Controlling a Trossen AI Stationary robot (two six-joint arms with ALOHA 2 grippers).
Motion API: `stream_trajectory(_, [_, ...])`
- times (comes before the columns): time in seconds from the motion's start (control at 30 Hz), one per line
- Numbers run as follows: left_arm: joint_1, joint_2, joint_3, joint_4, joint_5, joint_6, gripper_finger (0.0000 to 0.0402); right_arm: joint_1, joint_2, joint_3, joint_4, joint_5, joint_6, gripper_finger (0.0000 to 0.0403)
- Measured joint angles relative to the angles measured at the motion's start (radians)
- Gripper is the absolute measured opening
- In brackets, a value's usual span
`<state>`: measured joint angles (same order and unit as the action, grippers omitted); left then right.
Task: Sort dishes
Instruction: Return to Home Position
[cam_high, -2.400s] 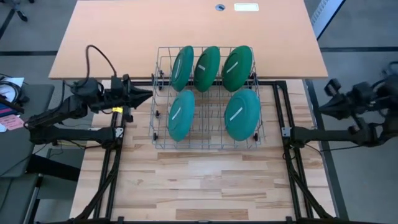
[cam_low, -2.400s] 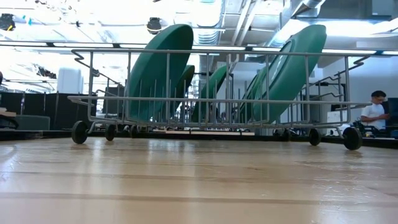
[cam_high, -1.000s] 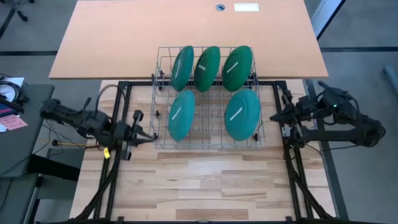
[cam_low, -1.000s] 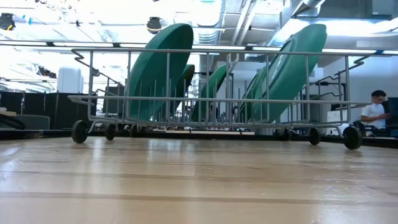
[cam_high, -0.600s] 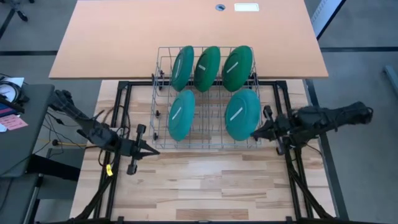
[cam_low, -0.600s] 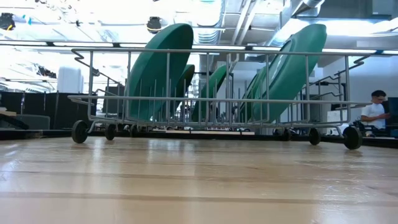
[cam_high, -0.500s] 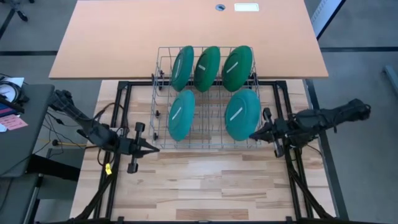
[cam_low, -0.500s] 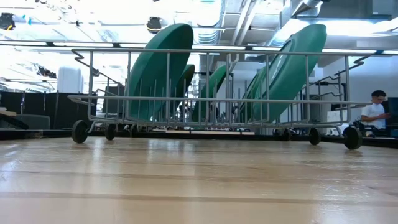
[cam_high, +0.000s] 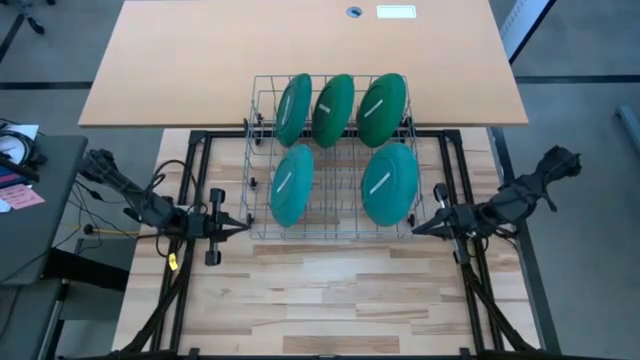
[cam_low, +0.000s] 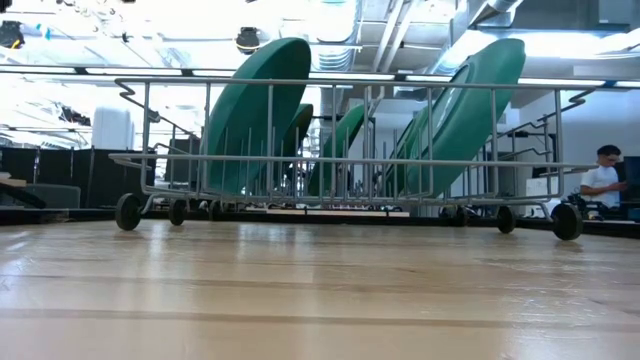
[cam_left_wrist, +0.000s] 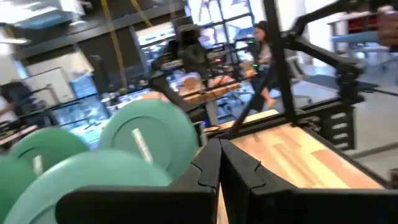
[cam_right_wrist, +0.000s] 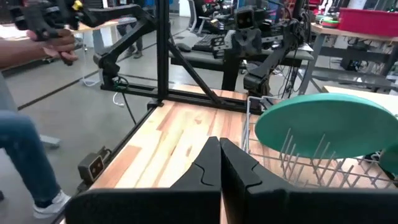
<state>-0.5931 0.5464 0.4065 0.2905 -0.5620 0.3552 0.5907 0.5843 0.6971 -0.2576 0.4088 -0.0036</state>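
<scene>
Wire rack (cam_high: 335, 195) holds five plates (cam_high: 292, 185).

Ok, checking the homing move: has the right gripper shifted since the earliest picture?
Yes. In the high view the right gripper, shut, has swung in from well right of the dish rack to just beside its near right corner.

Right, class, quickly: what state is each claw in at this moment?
Left claw: closed, holding nothing.
Right claw: closed, holding nothing.
</scene>
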Motion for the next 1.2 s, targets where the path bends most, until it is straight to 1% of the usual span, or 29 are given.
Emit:
stream_trajectory(0.1, [0.013,-0.076,-0.065,0.020,-0.008,-0.004,0.0000,0.005,-0.021,-0.027,0.007,0.001,-0.001,0.0000])
stream_trajectory(0.27, [0.029,-0.158,-0.128,0.043,-0.006,0.003,0.0000,-0.034,-0.079,-0.155,0.066,0.001,-0.030,0.0000])
stream_trajectory(0.43, [0.032,-0.180,-0.137,0.046,-0.004,0.047,0.0000,-0.102,-0.155,-0.262,0.138,-0.017,-0.083,0.0000])
stream_trajectory(0.57, [0.050,-0.184,-0.141,0.032,-0.002,0.056,0.0000,-0.141,-0.231,-0.332,0.191,-0.074,-0.126,0.0000])
stream_trajectory(0.67, [0.070,-0.198,-0.179,0.041,0.004,0.056,0.0000,-0.160,-0.287,-0.384,0.204,-0.093,-0.136,0.0000])
stream_trajectory(0.9, [0.111,-0.247,-0.284,0.120,0.023,0.059,0.0000,-0.169,-0.391,-0.535,0.327,-0.100,-0.156,0.0000])
stream_trajectory(1.0, [0.131,-0.273,-0.316,0.128,0.030,0.059,0.0000,-0.169,-0.424,-0.567,0.326,-0.100,-0.155,0.0000])
stream_trajectory(1.13, [0.155,-0.311,-0.356,0.123,0.085,0.036,0.0000,-0.170,-0.464,-0.609,0.325,-0.099,-0.158,0.0000])
stream_trajectory(1.2, [0.164,-0.326,-0.371,0.118,0.090,0.029,0.0000,-0.175,-0.480,-0.622,0.317,-0.099,-0.148,0.0000])
